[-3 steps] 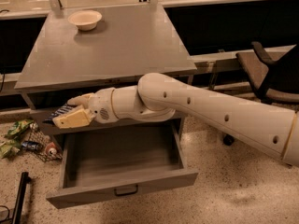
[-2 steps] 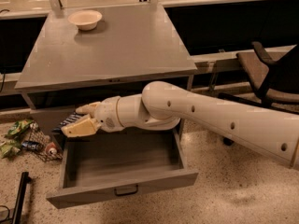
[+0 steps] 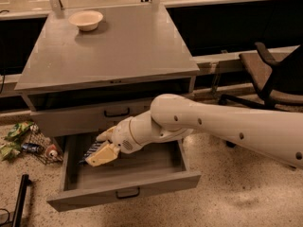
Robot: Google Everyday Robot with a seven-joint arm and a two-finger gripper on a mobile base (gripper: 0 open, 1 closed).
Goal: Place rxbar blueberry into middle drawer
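A grey table (image 3: 118, 51) stands on a speckled floor (image 3: 236, 193). The tool (image 3: 98, 148) is over the left part of the open middle drawer (image 3: 123, 193) and holds the snack bar (image 3: 89, 152) between its fingers. A bowl (image 3: 85, 19) sits on the table, far back.

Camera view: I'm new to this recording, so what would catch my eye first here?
The big white arm reaches in from the right, its gripper holding the rxbar blueberry at the left of the open middle drawer. A cream bowl sits back left on the cabinet top.
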